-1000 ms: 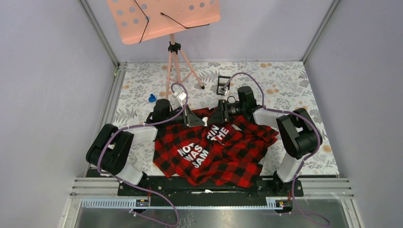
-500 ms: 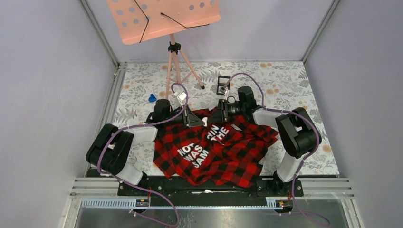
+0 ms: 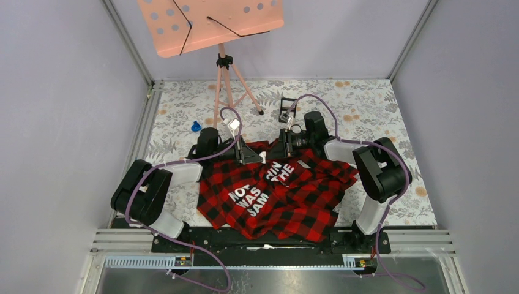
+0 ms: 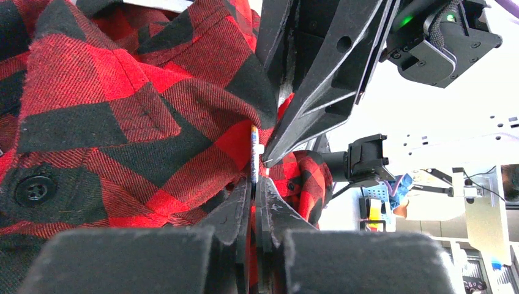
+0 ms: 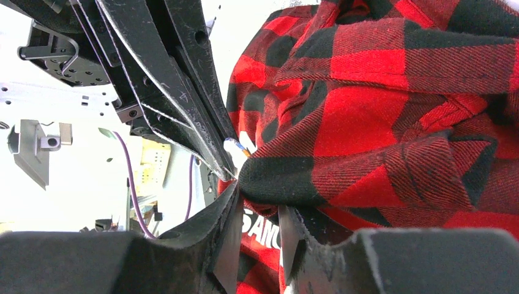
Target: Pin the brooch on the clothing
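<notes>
The red-and-black check shirt (image 3: pixel 275 196) with white letters lies crumpled at the table's near middle. Both grippers meet at its far edge. My left gripper (image 3: pixel 260 157) is shut on the brooch (image 4: pixel 253 147), a thin disc seen edge-on, pressed against a raised shirt fold (image 4: pixel 122 110). In the right wrist view the brooch (image 5: pixel 236 146) sits at the left fingers' tip. My right gripper (image 5: pixel 260 208) is partly open around a black fold of the shirt (image 5: pixel 275 180). Its tips (image 4: pixel 267 160) almost touch the brooch.
A pink music stand (image 3: pixel 211 24) on a tripod (image 3: pixel 227 86) stands at the back. A small blue object (image 3: pixel 196 127) lies far left of the shirt. A black square frame box (image 3: pixel 287 109) sits behind the right gripper. Grey walls close in the floral table cover (image 3: pixel 379 116).
The right arm has shifted slightly to the left and away. The left arm, the shirt and the brooch look unchanged.
</notes>
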You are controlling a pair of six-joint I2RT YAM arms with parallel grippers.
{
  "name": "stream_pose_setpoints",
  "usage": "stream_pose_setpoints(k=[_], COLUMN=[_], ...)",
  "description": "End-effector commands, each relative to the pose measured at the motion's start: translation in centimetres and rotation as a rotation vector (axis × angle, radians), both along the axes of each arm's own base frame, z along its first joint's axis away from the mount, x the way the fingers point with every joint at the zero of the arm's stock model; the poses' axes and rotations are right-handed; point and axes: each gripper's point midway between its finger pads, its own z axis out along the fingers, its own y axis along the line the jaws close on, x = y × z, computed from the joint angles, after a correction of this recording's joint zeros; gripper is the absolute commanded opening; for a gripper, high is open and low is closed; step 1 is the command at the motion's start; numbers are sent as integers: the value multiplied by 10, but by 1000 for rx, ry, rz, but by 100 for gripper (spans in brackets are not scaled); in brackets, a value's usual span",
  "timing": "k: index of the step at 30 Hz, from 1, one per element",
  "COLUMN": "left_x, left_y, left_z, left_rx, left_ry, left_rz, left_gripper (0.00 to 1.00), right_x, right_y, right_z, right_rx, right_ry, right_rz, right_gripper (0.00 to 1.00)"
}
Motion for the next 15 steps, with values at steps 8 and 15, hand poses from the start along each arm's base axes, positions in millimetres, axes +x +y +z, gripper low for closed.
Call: stream_pose_setpoints(k=[8,15], left_x=[-1,-1], left_y=[-7,-9], left_z=[24,31], left_rx=[-73,-109], left_ry=[-59,-45], left_rz=[-44,-50], left_gripper=[0,0], right_x=[-5,-7], right_y=[7,8], right_z=[8,10], right_rx=[39,53], right_ry=[-50,-50], right_rz=[34,42], right_gripper=[37,37])
